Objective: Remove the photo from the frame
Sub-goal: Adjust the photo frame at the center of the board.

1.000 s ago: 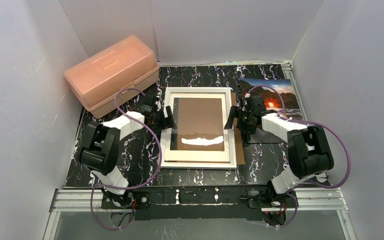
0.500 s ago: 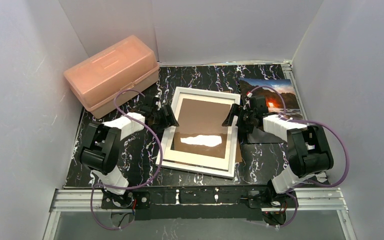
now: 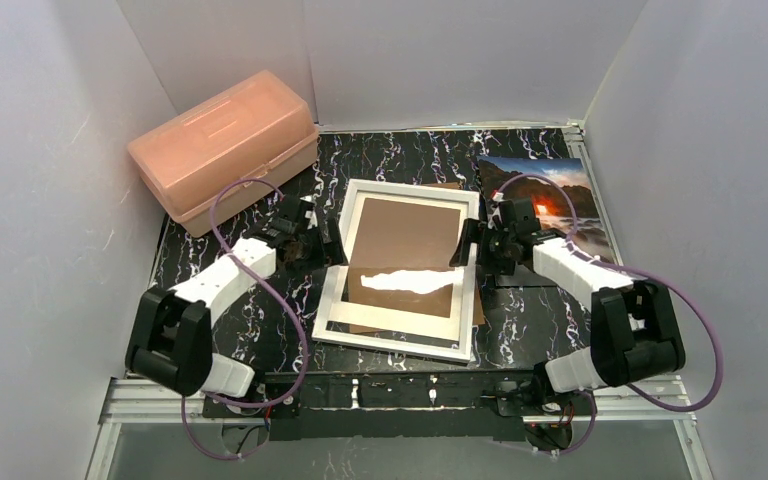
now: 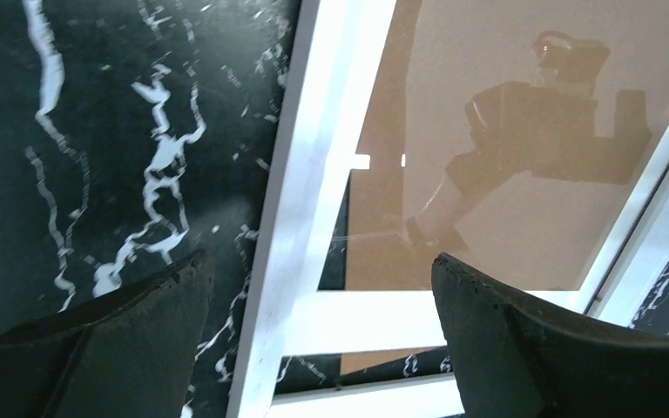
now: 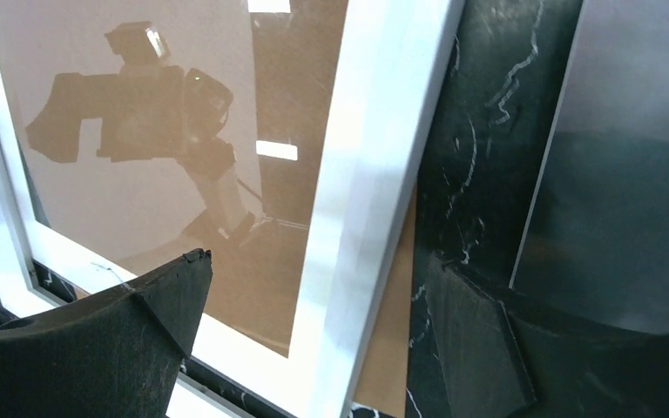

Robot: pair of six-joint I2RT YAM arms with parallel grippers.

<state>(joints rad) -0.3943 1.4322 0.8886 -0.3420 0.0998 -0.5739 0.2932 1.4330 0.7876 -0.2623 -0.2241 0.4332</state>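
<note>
The frame (image 3: 415, 190), white-bordered with glass, lies askew in the middle of the table over a brown backing board (image 3: 408, 232). The photo (image 3: 550, 190), an orange glow above dark rocks, lies flat on the table at the back right, outside the frame. My left gripper (image 3: 325, 240) is open and straddles the frame's left rail (image 4: 305, 174), its fingers (image 4: 139, 340) clear of it. At the right rail (image 5: 383, 131) my right gripper (image 5: 314, 340) is open too, one finger over the glass and one over the table. The photo's grey edge (image 5: 636, 174) shows beside it.
A pink plastic box (image 3: 225, 145) stands at the back left. A white mat strip (image 3: 390, 322) lies inside the frame's near end. The board's edge (image 5: 388, 348) juts out past the right rail. White walls close in three sides.
The frame has turned from square to askew and slid toward the front. My left arm has risen a little and its jaws have widened. The right gripper stayed open.
</note>
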